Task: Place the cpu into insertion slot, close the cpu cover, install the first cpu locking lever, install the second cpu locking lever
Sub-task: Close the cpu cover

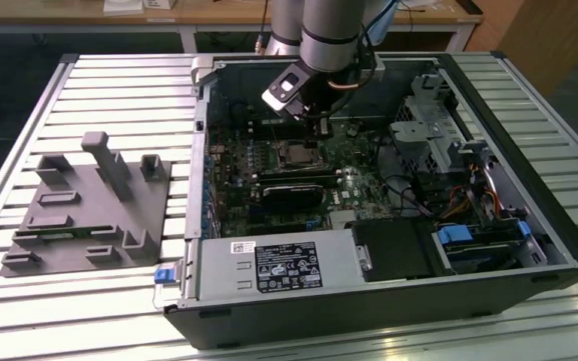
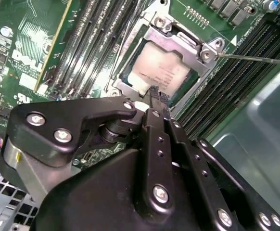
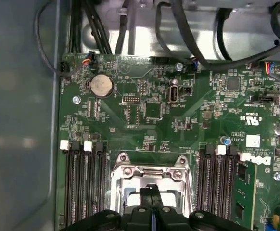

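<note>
Slatted metal bench (image 1: 118,83) carries open computer case (image 1: 269,316). Exterior view: arm (image 1: 331,37) reaches down over green motherboard (image 1: 360,184), above insertion slot (image 1: 294,155).

Second wrist view: cpu (image 2: 160,70) seated in slot, cpu cover (image 2: 178,39) apparently down around it. Gripper (image 2: 155,94) fingers together, holding nothing, tips at cpu's edge. Thin locking lever (image 2: 255,58) juts sideways, seemingly unlatched.

First wrist view: gripper tips over socket. Judged: placing and cover done, levers left.

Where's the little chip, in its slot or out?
In. The cpu lies flat, and its pale face shows through the window of the metal cover that frames it.
</note>
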{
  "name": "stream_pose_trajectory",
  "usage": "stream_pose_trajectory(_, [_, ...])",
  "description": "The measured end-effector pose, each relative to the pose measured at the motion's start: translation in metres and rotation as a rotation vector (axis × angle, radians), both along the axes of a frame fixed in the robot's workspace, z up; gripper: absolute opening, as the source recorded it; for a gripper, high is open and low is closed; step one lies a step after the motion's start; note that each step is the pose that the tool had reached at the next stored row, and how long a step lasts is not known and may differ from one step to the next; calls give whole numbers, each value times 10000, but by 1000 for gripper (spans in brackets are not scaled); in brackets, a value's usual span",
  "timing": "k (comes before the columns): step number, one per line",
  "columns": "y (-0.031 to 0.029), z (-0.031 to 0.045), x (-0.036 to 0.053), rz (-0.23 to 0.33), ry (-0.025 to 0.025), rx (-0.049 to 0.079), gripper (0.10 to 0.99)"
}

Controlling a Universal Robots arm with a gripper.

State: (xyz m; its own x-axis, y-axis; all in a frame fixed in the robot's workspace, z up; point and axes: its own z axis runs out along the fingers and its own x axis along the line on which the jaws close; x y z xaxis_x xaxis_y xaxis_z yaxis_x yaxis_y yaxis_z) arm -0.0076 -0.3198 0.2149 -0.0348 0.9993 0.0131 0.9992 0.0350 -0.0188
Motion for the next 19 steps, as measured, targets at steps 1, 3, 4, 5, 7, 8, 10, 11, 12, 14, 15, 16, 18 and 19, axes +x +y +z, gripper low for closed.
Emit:
stream_pose_trajectory(1, [-6, -3, -11, 16, -27, 0, 106])
stream_pose_trajectory(3, [-13, -5, -57, 21, -119, -1, 106])
stream_pose_trajectory(4, [-15, -6, -88, 21, -178, -1, 106])
stream_pose_trajectory(5, [-16, -8, -122, 21, -239, -1, 106])
stream_pose_trajectory(7, [-19, -13, -190, 20, -361, 0, 106])
stream_pose_trajectory(8, [-19, -14, -221, 21, -418, 0, 106])
stream_pose_trajectory(10, [-19, -15, -246, 19, -488, 0, 106])
stream_pose_trajectory(11, [-19, -15, -245, 21, -492, 1, 106])
stream_pose_trajectory(12, [-19, -15, -245, 21, -495, 1, 106])
stream_pose_trajectory(14, [-20, -15, -246, 21, -501, 0, 106])
stream_pose_trajectory(15, [-20, -14, -246, 42, -501, 0, 106])
stream_pose_trajectory(16, [-19, -15, -246, 118, -502, 2, 106])
stream_pose_trajectory(18, [-19, -15, -246, 467, -501, 10, 106])
stream_pose_trajectory(19, [-19, -15, -246, 648, -501, 15, 106])
